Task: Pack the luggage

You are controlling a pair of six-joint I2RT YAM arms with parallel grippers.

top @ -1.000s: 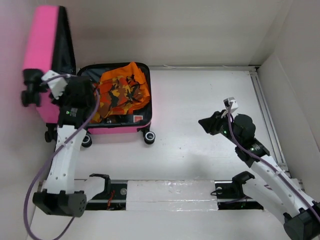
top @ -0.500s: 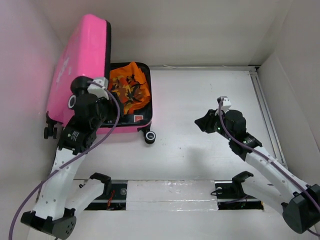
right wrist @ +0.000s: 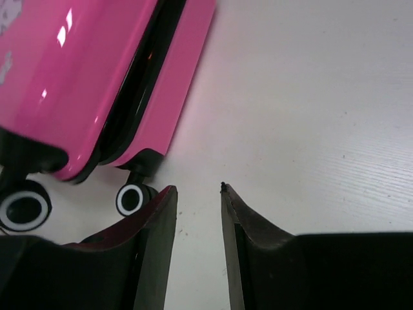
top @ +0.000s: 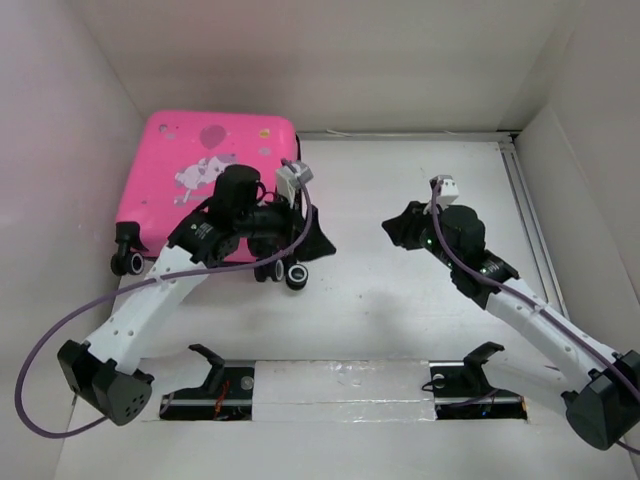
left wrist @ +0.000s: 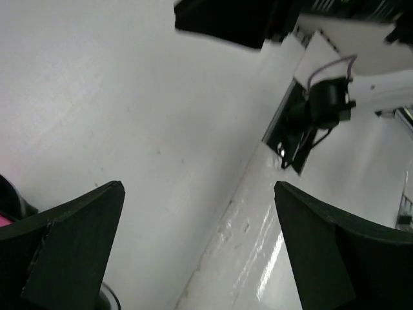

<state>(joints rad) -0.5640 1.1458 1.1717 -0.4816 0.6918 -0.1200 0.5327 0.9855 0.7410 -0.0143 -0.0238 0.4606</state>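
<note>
Top external: pink suitcase at ten o'clock, now folded shut and flat; zipping probably left. Left jaws released wide, right jaws narrowly parted, empty.

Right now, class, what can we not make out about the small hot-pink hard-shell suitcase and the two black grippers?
1. Top view: the shut lid of the hot-pink hard-shell suitcase hides its contents; the left arm covers its near edge.
2. Right wrist view: beyond the right gripper, the seam between the shells is in shadow; zip state unreadable.
3. Left wrist view: the left edge cuts the suitcase to a pink sliver beside the left gripper.
</note>
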